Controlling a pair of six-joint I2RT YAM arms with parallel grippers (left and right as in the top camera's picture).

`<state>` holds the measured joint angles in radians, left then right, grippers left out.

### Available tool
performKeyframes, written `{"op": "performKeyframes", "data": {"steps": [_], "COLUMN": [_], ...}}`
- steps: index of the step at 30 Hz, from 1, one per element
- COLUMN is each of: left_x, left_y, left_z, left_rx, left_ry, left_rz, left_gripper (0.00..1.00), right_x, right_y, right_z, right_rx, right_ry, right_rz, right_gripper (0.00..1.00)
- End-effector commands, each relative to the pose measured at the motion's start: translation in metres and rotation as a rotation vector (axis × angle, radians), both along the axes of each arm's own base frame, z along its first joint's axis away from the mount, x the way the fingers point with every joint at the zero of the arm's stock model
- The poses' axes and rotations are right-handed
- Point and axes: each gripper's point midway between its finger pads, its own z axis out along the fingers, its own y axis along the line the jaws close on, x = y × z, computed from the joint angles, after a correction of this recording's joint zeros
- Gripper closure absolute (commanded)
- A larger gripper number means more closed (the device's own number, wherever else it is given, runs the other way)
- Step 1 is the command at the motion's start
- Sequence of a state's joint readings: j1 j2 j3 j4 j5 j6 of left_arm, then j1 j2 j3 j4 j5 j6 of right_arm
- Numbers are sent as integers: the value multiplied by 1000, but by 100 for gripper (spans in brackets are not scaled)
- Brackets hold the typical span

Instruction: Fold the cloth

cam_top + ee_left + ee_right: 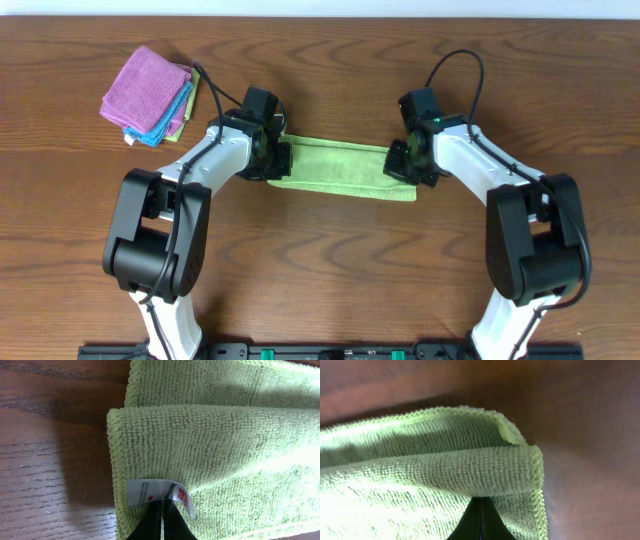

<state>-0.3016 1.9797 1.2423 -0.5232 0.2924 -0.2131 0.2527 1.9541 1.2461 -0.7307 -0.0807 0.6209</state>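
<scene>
The cloth (340,168) lies on the surface (320,270) as a narrow doubled strip, spanning between the two pincers.

- Left pincer (162,520): fingers closed on the cloth's left end, at the hem beside the tag (157,492).
- Right pincer (481,520): fingers closed on the right end, under a rolled upper layer.

Hazards (assessed):
1. The upper layer at the right end is curled rather than flat. Releasing here may leave a puffed, uneven corner.
2. The layers at the left end are offset. Any further fold would carry this misalignment along.
3. Unequal travel of the arms would skew or stretch the strip.
4. A grip catching only one layer would let the fold open when lifted.

Markings: the tag bears fine dark print and a red mark, neither of them legible. A purple cloth (148,88) stacked on a blue cloth (165,125) sits well apart, with no writing visible.
</scene>
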Motion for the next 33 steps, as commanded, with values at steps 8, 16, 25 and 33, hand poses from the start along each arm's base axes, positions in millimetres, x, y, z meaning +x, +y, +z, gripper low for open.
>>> {"op": "performKeyframes", "data": {"steps": [8,16,25,33], "left_x": [-3,-3,-4,-5], "left_y": [3,3,3,3], "left_z": [-4,-4,-4,-4], "left_rx": [15,11,13,13], "left_ry": [21,28,32,37], "left_rz": [14,38,38,38], "left_gripper": [94,94,94,94], "right_x": [18,-6,-18,-19], "right_y": [-40,-30,-21,-4], "right_z": [116,55,0,-17], "right_rx": [189,463,500,548], "right_ry": [-247,-206,-114,-77], "right_rz": [13,21,1,15], "right_gripper": [31,21,21,52]}}
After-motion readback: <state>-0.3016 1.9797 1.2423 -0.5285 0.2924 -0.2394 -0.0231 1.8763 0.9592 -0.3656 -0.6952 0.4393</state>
